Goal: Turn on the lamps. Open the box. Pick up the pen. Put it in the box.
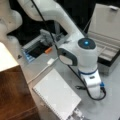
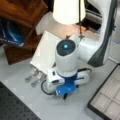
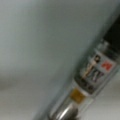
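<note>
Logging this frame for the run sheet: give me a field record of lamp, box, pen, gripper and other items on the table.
lamp: lit, shade glowing
box: open, lid raised; compartments empty where visible
pen: close up in wrist view, lying on the grey table; not in the box
gripper: lowered to the table beside the notebook, arm body hides the fingers in one front view
notebook: white, spiral-bound, closed
tray: grey, blue rim, short orange stub at its edge

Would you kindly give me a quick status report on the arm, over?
End effector down at the table. Pen fills wrist view, right at it. Lamp lit, box open. Notebook close alongside.
</note>
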Tool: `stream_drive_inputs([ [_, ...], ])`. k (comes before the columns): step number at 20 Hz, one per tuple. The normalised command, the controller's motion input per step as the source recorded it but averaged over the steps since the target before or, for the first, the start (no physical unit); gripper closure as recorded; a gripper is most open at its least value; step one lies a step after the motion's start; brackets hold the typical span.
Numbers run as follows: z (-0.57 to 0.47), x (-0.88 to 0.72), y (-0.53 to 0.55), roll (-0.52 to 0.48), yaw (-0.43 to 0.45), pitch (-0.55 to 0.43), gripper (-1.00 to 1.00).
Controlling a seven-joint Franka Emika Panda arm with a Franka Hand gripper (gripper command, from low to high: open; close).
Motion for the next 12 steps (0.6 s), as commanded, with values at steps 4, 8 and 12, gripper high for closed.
stream_drive_inputs([
  [4,-0.08,0.04,0.04,-0.070,0.005,-0.100,1.00],
  [8,-0.08,0.05,0.03,-0.065,0.003,-0.098,1.00],
  [12,-0.08,0.06,0.01,-0.069,0.001,-0.100,1.00],
])
